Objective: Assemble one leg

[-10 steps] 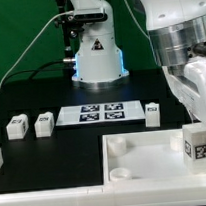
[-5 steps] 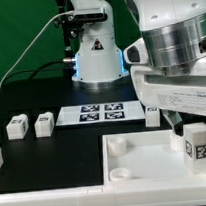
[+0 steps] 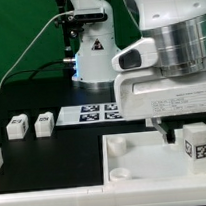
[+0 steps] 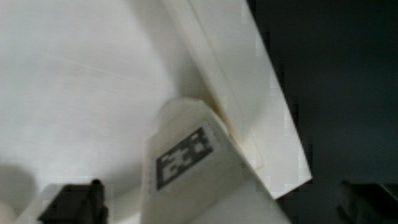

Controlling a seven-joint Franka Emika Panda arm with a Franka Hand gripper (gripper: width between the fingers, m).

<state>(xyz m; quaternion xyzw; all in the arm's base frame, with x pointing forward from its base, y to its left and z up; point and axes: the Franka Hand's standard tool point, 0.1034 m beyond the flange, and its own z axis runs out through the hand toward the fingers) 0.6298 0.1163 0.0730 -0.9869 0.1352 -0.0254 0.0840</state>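
1. exterior view: the arm [image 3: 172, 45] fills the exterior view's right half. its body hides most of the gripper; only a dark fingertip shows at its lower edge, so the claw's opening is not readable here.
2. exterior view only: a tagged leg [image 3: 199, 145] stands upright on the large white board [image 3: 136, 159], near the board's corner on the exterior view's right. two more legs [image 3: 17, 125] [image 3: 44, 121] sit side by side on the black table [image 3: 54, 145] at the exterior view's left. the marker board [image 3: 97, 113] lies flat behind them, partly covered by the arm.
3. wrist view only: the leg [image 4: 196, 160], tag facing the camera, rests against the raised edge of the white board [image 4: 89, 90], with dark table beyond that edge.
4. wrist view: the gripper [image 4: 231, 203] shows both dark fingertips [image 4: 75, 203] well apart, one on each side of the leg. the claw is spread wide; it grips nothing, and whether either tip touches the leg cannot be told.
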